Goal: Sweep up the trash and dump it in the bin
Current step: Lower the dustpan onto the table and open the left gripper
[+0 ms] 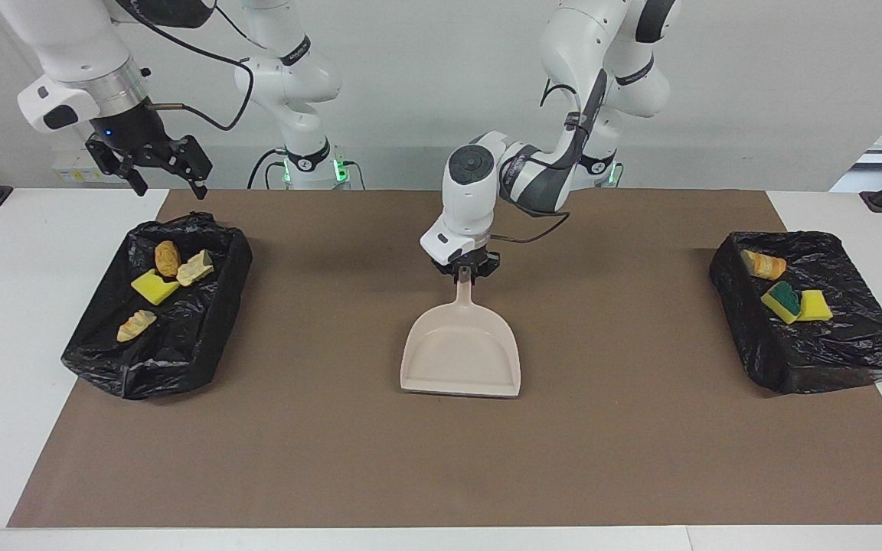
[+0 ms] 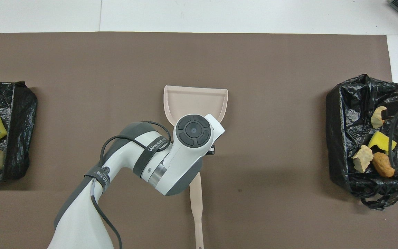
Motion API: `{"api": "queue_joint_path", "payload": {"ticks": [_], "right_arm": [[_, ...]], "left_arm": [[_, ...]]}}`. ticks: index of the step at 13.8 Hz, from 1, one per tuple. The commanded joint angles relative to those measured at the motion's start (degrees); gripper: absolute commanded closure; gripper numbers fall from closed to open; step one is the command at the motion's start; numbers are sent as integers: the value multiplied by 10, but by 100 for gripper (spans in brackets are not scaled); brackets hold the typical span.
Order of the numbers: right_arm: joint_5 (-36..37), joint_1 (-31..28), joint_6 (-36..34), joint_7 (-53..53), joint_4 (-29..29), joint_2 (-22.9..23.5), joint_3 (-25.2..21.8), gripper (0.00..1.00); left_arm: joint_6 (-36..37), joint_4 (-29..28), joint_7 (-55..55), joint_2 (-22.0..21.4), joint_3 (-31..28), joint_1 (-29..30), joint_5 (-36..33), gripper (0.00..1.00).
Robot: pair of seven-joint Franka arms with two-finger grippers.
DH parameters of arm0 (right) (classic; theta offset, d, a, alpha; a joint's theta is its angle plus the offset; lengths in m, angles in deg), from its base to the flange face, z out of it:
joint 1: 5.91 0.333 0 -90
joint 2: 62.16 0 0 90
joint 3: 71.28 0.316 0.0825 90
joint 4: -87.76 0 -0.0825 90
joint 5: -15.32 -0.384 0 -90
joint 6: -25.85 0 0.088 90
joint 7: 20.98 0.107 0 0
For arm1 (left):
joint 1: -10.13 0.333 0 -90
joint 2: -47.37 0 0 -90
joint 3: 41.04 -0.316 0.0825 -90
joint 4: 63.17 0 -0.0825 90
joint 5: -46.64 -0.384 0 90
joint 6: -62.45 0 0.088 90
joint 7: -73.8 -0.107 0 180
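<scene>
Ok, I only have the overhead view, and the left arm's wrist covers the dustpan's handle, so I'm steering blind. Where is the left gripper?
Observer: The left gripper is low, right at the end of the dustpan handle nearest the robots.
Operator: Is the pan lifted?
Observer: No, it lies flat on the brown mat, and the whole scoop shows empty.
Operator: And the right gripper? I see only a dark tip.
Observer: The right gripper hangs high over the bin at the right arm's end of the table. It is open and holds nothing.
</scene>
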Motion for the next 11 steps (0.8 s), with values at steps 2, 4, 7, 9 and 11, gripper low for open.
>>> {"api": "queue_joint_path", "payload": {"ticks": [2,4,7,9,11], "right_arm": [[1,11,13,16,5,-3,5,0],[18,6,8,-21,5,-2,6,0],[11,6,8,-24,5,-4,7,0],[10,5,8,-1,-1,-6,12,0],[8,5,10,-1,-2,-6,13,0]], "left_arm": [[16,-9,2,-39,-14,1,6,0],[56,-11,2,-64,-16,29,6,0],[96,-22,1,-89,-17,92,3,0],[93,-63,-45,-129,-17,131,-1,0],[90,-111,-125,-182,-18,178,-9,0]]}}
